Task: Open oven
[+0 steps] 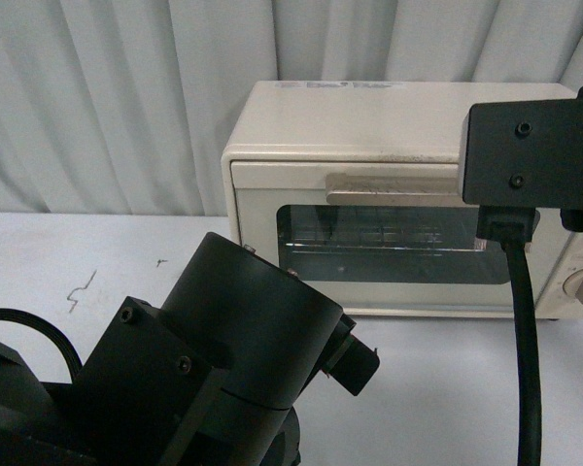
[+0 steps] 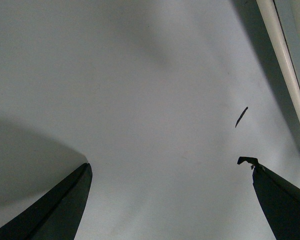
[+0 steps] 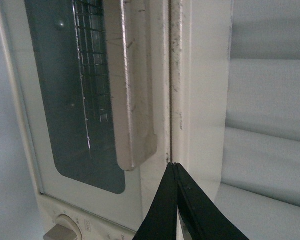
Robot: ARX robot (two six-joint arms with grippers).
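A pale grey-white curtain (image 1: 126, 97) hangs across the whole back of the scene, falling in soft vertical folds with dim shading between them. It reaches down to the far edge of a white table (image 1: 97, 252), which fills the lower part of the front view. The tabletop is plain and matt, with a thin reddish squiggle (image 1: 79, 289) on its left part and a tiny dark mark (image 1: 160, 261) a little beyond that. The left wrist view shows the same white surface close up, bearing a short dark streak (image 2: 241, 117) and broad soft shadows. The light is even and diffuse. The curtain's folds also show in the right wrist view
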